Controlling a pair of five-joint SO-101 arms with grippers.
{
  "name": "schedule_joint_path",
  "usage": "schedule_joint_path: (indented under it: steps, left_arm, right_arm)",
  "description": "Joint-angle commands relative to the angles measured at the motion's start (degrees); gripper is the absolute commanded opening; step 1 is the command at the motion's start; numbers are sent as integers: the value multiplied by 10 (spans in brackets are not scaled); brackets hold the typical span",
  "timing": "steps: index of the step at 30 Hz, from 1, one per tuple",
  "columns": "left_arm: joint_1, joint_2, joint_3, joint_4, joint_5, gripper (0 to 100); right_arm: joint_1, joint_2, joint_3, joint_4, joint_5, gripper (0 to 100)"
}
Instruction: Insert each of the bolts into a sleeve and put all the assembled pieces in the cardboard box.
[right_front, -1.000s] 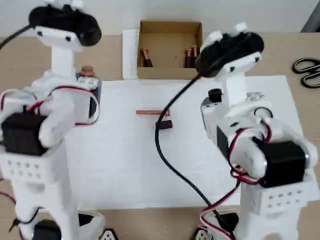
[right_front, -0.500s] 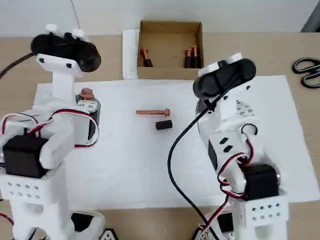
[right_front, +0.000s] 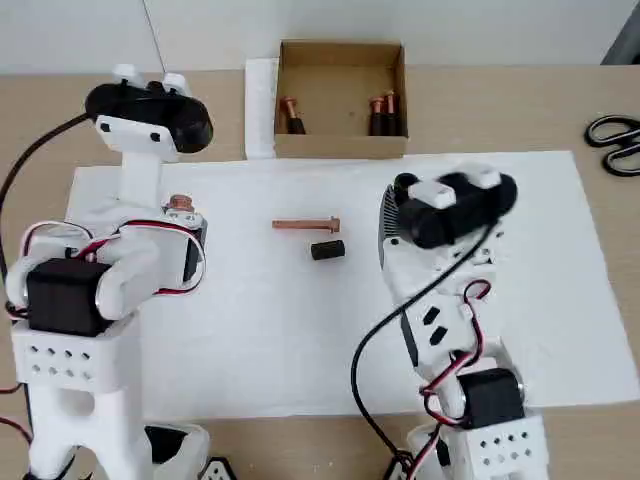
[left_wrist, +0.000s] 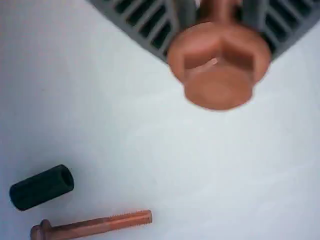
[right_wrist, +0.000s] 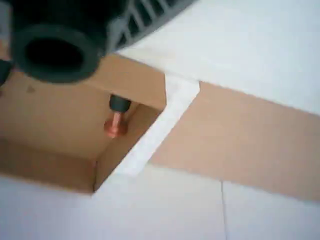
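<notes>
The wooden tabletop (right_front: 500, 110) carries a white sheet (right_front: 250, 330), with the cardboard box (right_front: 340, 147) beyond it, three assembled pieces (right_front: 380, 112) inside. The right end effector (right_front: 392, 210), pinching a black sleeve (right_wrist: 54, 52), has drawn back from the box. The left end effector (left_wrist: 217, 12) pinches a bolt (left_wrist: 218, 70), so mating looks next. A loose bolt (right_front: 305, 224) and loose sleeve (right_front: 327, 250) wait mid-sheet.

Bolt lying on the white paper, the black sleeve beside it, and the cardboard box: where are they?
loose bolt (right_front: 305, 224): high view, middle of its shank.
black sleeve (right_front: 327, 250): high view, middle of its side.
cardboard box (right_front: 340, 148): high view, its front wall.
</notes>
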Motion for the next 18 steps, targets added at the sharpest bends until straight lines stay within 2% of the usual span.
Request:
schedule_joint_path:
  steps: [1, 6, 13, 18]
  left_arm:
    - [0, -36, 1, -18, 0, 6]
    - [0, -47, 35, -123, 9, 6]
    - [3, -49, 51, -213, 110, 6]
    - [18, -49, 52, -272, 161, 6]
  right_arm:
    - [-4, -41, 32, -73, -16, 4]
    - [-21, -44, 68, -77, -17, 4]
    - [-123, -44, 105, -77, -20, 4]
    - [-144, -44, 126, -77, -81, 3]
